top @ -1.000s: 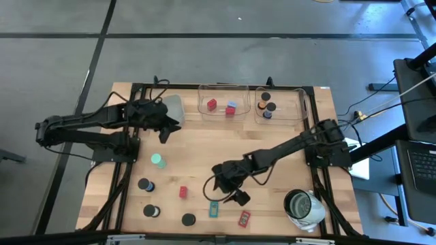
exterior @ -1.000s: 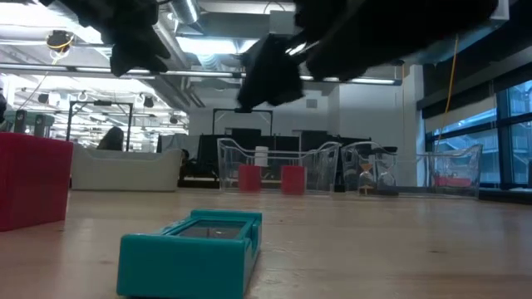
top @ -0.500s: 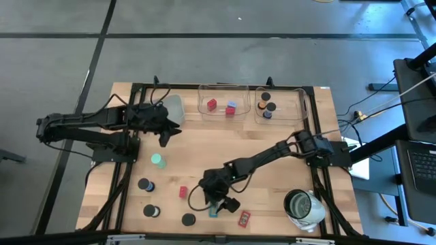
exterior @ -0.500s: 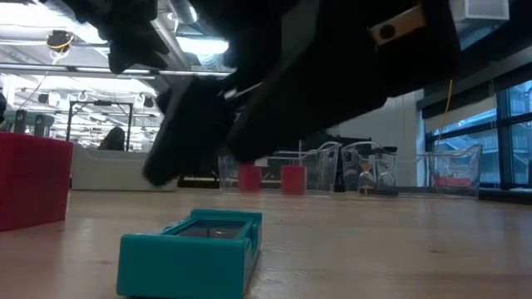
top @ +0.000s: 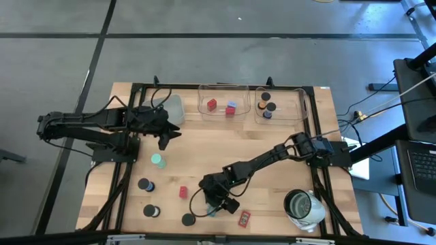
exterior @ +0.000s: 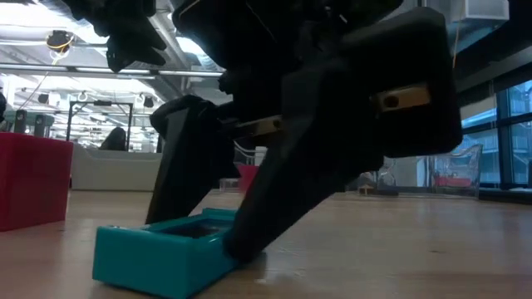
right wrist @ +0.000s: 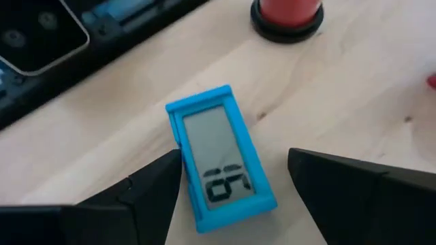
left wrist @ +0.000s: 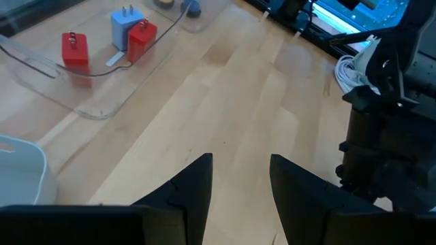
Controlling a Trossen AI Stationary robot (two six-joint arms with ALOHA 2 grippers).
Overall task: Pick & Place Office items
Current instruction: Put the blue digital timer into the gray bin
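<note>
My right gripper (top: 215,202) is open and low over the teal rectangle (right wrist: 218,156), a flat piece with a grey display that lies on the table near the near edge (top: 210,212). Its fingers stand on either side of the piece (exterior: 162,257). My left gripper (top: 167,134) is open and hovers above bare wood near the far left, touching nothing (left wrist: 242,184). Loose on the table are a red block (top: 182,192), a green disc (top: 158,160), black caps (top: 151,211) and a red rectangle (top: 244,218). My right gripper comes from above, slanting down, with its fingers across the teal rectangle. One finger (right wrist: 146,194) stands against the rectangle's long side (right wrist: 176,139); the other finger (right wrist: 354,190) is a little apart from it. The rectangle lies flat on the table.
Two clear trays (top: 223,102) (top: 281,103) at the far edge hold red blocks, a pale-blue cube and black caps. A grey tray (top: 175,107) lies by the left gripper. A silvery round container (top: 303,206) stands near the right front corner. Bare wood lies mid-table.
My right gripper has moved toward the table's near left and down, until its open fingers stand around the teal rectangle. The rectangle has slid a little toward the table's left.
</note>
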